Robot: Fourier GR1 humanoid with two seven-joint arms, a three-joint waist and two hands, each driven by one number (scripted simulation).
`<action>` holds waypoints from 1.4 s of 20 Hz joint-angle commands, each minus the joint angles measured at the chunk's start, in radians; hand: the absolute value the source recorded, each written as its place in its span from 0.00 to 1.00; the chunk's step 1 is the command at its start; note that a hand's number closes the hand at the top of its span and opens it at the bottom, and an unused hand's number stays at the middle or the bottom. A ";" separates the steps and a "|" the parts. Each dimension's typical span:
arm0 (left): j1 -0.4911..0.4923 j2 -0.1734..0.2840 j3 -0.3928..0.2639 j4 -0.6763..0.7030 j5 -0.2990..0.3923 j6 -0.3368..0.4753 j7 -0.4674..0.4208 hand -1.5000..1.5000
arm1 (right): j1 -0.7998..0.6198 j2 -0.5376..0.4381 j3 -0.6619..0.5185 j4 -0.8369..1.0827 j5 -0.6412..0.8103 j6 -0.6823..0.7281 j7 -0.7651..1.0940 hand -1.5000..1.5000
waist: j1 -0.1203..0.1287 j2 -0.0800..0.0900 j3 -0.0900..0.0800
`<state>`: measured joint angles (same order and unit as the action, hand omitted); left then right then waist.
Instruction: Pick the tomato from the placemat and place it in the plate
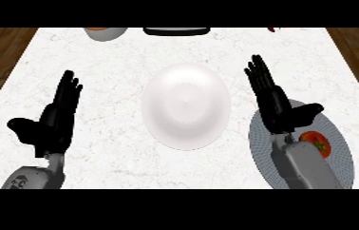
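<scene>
**Counter inventory: tomato on placemat, not yet grasped**

- Tomato [317, 143]: red, with a green stem patch. It lies on the grey round placemat [336, 148] at the counter's near right, just beside the right forearm and partly hidden by it. No finger touches it.
- Plate [186, 106]: white, bare, at the middle of the marble counter [112, 72], well apart from the tomato and to its left.
- Right hand [277, 105]: fingers straight and spread, thumb out to the side, holding nothing. It sits over the placemat's far edge, beyond the tomato.
- Left hand [60, 117]: open, fingers up, resting at the near left, holding nothing.
- Far edge: part of a bowl [105, 33], a dark-rimmed item [176, 31] and a small red scrap [273, 29], all cut off by the view.

Risk, as a judgement: the palm lies past the tomato, so the hand must draw back before it closes. The wrist or forearm could nudge the round fruit and roll it off the mat. The forearm's cover also makes aiming at it harder.
</scene>
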<state>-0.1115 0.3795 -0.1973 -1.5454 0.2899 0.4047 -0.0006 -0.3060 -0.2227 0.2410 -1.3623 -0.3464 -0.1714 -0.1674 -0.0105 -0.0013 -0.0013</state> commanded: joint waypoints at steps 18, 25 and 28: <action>-0.044 0.050 -0.014 0.122 0.013 -0.154 0.104 0.50 | 0.262 -0.553 -0.302 0.420 0.271 0.490 -1.010 0.00 | 0.015 0.011 0.006; -0.017 0.000 -0.023 0.144 -0.015 -0.156 0.072 0.50 | 0.255 -0.592 -0.272 0.564 0.422 0.384 -1.110 0.00 | 0.017 0.005 0.004; -0.084 0.070 0.059 0.190 0.019 -0.229 0.111 0.50 | 0.224 -0.595 -0.258 0.482 0.440 0.368 -1.004 0.00 | 0.010 0.003 0.002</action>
<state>-0.1662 0.4257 -0.1855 -1.4003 0.2933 0.2238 0.1097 -0.0708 -0.8030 -0.0310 -0.8806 0.0411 0.1799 -1.0483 0.0036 0.0036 0.0023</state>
